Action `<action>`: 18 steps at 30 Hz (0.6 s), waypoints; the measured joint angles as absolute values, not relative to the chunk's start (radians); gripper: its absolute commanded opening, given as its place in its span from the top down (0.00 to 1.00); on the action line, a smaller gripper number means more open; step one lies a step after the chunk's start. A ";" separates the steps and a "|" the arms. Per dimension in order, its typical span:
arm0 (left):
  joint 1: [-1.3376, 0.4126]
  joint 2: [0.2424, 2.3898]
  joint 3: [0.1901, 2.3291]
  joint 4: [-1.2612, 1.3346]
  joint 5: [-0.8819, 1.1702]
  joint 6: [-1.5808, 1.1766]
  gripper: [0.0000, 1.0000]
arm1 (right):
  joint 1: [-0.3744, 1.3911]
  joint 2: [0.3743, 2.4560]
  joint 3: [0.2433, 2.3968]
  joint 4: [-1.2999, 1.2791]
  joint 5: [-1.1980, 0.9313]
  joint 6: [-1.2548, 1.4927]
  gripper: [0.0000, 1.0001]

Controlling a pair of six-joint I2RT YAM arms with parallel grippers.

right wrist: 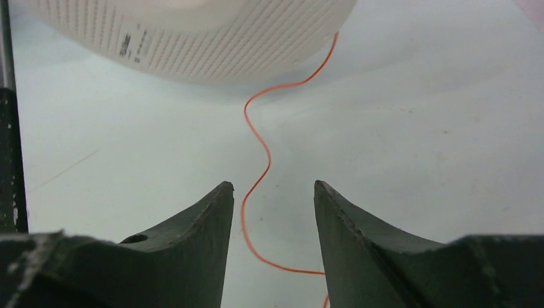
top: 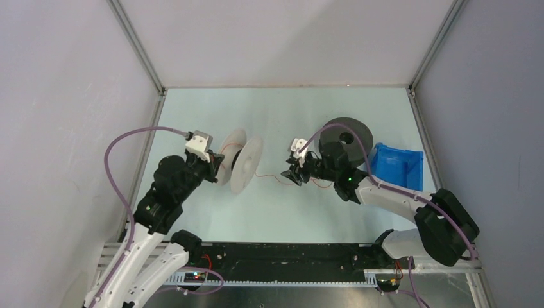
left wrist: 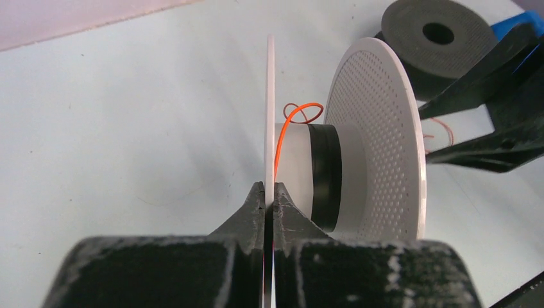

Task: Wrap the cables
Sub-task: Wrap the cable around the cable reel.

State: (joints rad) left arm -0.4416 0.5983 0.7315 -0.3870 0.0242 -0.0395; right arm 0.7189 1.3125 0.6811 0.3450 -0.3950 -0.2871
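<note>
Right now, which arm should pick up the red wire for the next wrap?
Right. The right gripper is open, and the red wire snakes between its jaws, ready to pinch. The left gripper is shut on the flange of the white spool, so it is occupied.

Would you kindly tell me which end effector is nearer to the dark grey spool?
Right. The right end effector hangs open beside the dark grey spool, on its left in the top view; the left end effector is farther off, clamped on the white spool.
</note>
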 measured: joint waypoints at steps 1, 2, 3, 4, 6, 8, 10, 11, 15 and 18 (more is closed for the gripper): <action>-0.440 0.588 0.731 -0.387 0.019 -0.042 1.00 | 0.720 1.325 0.674 0.356 -0.411 -0.294 0.45; -0.440 0.576 0.731 -0.387 0.012 -0.045 1.00 | 0.721 1.347 0.671 0.370 -0.433 -0.305 0.45; -0.440 0.572 0.731 -0.387 0.010 -0.046 1.00 | 0.723 1.365 0.672 0.382 -0.446 -0.311 0.45; -0.440 0.567 0.731 -0.386 0.010 -0.046 1.00 | 0.725 1.386 0.673 0.393 -0.455 -0.319 0.45; -0.440 0.567 0.731 -0.386 0.006 -0.053 1.00 | 0.736 1.442 0.682 0.393 -0.461 -0.329 0.44; -0.440 0.569 0.731 -0.388 0.004 -0.055 1.00 | 0.745 1.490 0.690 0.387 -0.459 -0.334 0.43; -0.440 0.574 0.731 -0.389 0.002 -0.062 1.00 | 0.751 1.530 0.694 0.377 -0.454 -0.337 0.42; -0.440 0.576 0.731 -0.392 0.002 -0.066 1.00 | 0.753 1.542 0.694 0.373 -0.453 -0.338 0.42; -0.440 0.575 0.733 -0.397 0.002 -0.085 1.00 | 0.751 1.575 0.696 0.369 -0.449 -0.341 0.41; -0.437 0.575 0.737 -0.400 -0.002 -0.105 1.00 | 0.746 1.596 0.700 0.373 -0.445 -0.341 0.43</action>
